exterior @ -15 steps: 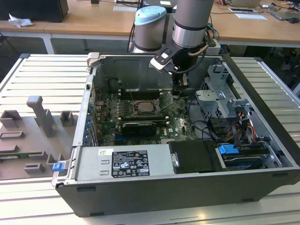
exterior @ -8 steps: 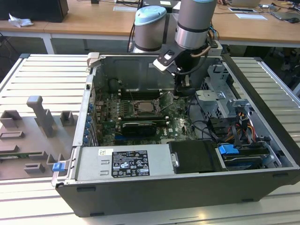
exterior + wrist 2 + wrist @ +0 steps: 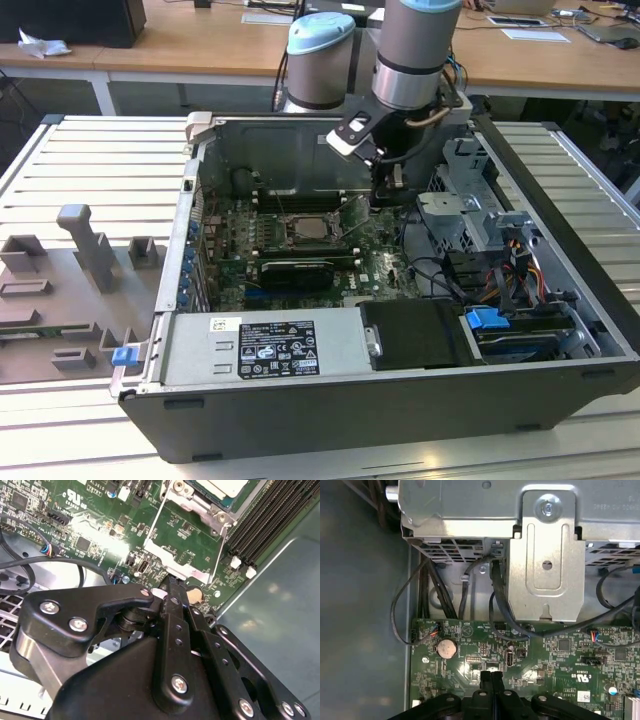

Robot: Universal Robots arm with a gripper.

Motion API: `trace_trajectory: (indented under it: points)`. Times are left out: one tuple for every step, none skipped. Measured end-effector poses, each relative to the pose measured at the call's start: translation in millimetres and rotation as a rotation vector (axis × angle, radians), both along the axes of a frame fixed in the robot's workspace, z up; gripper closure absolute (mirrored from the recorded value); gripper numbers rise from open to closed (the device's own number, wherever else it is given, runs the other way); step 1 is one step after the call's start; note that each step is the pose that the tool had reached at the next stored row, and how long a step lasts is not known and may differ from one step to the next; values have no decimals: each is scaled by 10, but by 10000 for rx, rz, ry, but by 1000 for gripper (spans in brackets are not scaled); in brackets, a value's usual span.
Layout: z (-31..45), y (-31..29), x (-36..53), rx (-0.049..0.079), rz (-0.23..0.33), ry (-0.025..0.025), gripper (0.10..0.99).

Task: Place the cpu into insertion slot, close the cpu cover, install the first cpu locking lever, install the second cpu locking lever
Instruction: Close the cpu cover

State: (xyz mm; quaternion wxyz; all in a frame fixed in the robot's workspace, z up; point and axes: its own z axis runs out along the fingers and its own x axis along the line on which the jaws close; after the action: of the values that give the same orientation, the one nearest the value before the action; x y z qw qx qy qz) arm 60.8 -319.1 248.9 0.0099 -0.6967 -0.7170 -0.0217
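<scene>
We see the arm reaching down into the open computer case (image 3: 300, 425), which lies on the slatted worktop (image 3: 90, 165). The gripper (image 3: 385, 195) hangs low over the green board, on the exterior view's right of the insertion slot (image 3: 288, 232).

The cpu (image 3: 305, 228) sits in the slot with its pale metal top facing up. In the second wrist view the cpu (image 3: 225, 486) shows at the frame edge beside the long black memory slots (image 3: 265, 515).

The cpu cover (image 3: 172, 562) is not down. It stands tilted up from the slot, and we see green board through its window between its two thin side rails.

Fingers: in both wrist views the two fingers (image 3: 485, 680) lie pressed together, with only a hairline seam between them. We see nothing held between them.

In the second wrist view the gripper (image 3: 169, 583) tip is just beside the cover's raised free edge. We cannot tell whether it touches.

A coin battery (image 3: 446, 648) lies on the board near the fingertips. A metal drive cage (image 3: 545, 570) and black cables (image 3: 402, 610) are beyond it.
</scene>
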Motion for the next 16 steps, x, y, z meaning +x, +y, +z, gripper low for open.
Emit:
trace_trajectory:
  points:
    - [0, 0, -7, 1, 1, 0, 980]
    - [2, 0, -21, 0, 1, 0, 980]
    - [5, 0, -37, 0, 1, 0, 980]
    - [10, 0, -61, 2, 1, 0, 980]
    - [12, 0, -75, 1, 1, 0, 980]
    - [14, 0, -91, 0, 0, 0, 980]
    - [14, 0, -125, 2, 2, -1, 980]
    - [14, 0, -155, 1, 1, 0, 980]
    - [14, 0, -183, 1, 0, 0, 980]
    - [14, 0, -202, 1, 1, -1, 980]
    - [14, 0, -226, 1, 2, 0, 980]
    - [14, 0, -247, 1, 2, 0, 980]
    - [14, 0, -275, 1, 2, -1, 980]
    - [12, 0, -313, 2, 4, -1, 980]
    - [11, 0, -336, 2, 6, -1, 980]
    - [9, 0, -362, 2, 7, -1, 980]
